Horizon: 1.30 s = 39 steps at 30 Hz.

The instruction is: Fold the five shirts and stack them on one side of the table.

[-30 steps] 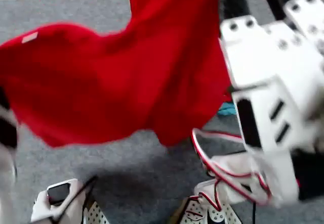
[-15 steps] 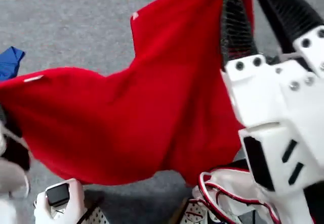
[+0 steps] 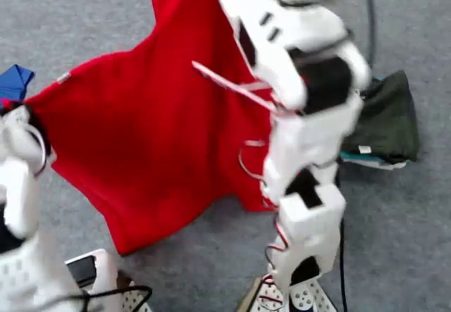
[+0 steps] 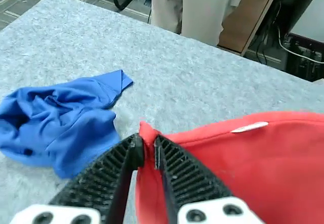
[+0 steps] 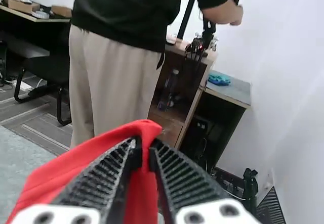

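**A:** Grey felt counter (image 3: 394,227), with office furniture behind its far edge. Which step are they on?

**B:** Start at the left gripper (image 4: 148,145). Its ribbed jaws are pinched tight on a corner of the red shirt (image 3: 148,136). The right gripper (image 5: 143,145) is clamped on another bit of the shirt's edge, raised high enough to look out at the room.

**A:** So the shirt hangs between them?

**B:** Yes. In the high view it spreads from the left edge to the upper centre of the frame, hanging in a wide sheet above the counter. I'd judge they are opening it out so it can be laid flat before folding.

**A:** And around it?

**B:** A crumpled blue shirt (image 4: 61,118) lies on the counter just beside the left gripper, at the left edge of the high view. A dark folded shirt (image 3: 387,118) sits at the middle right on top of other cloth, which is probably the stack.

**A:** Next move?

**B:** Probably lowering both grippers together with the cloth kept taut. The shirt should land flat on bare counter between the blue shirt and the stack, touching neither.
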Motion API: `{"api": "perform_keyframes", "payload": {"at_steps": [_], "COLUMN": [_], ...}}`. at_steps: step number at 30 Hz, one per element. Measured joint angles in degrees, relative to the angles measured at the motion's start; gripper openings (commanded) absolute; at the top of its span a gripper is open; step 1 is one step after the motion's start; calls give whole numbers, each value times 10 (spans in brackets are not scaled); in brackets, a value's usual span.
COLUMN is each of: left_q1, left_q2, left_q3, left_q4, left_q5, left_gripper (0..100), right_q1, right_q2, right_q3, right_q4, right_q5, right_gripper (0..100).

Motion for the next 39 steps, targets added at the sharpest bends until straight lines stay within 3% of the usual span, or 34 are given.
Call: {"api": "perform_keyframes", "payload": {"at_steps": [7,12,21,27,39], "left_q1": [-49,-60,-60,-60,-30], "left_q2": [32,121,219,221,224], "left_q3": [104,96,35,34,34], "left_q4": [-243,-291,-252,-247,-94], "left_q5": [16,23,23,23,-31], "left_gripper": [21,20,19,19,19], "right_q1": [0,0,1,22,33], "right_q2": [120,138,167,166,165], "right_q3": [1,1,6,6,-64], "right_q4": [-140,-198,-207,-147,167], "right_q5": [0,-1,-1,11,305], "right_gripper": [4,4,4,4,4]}}
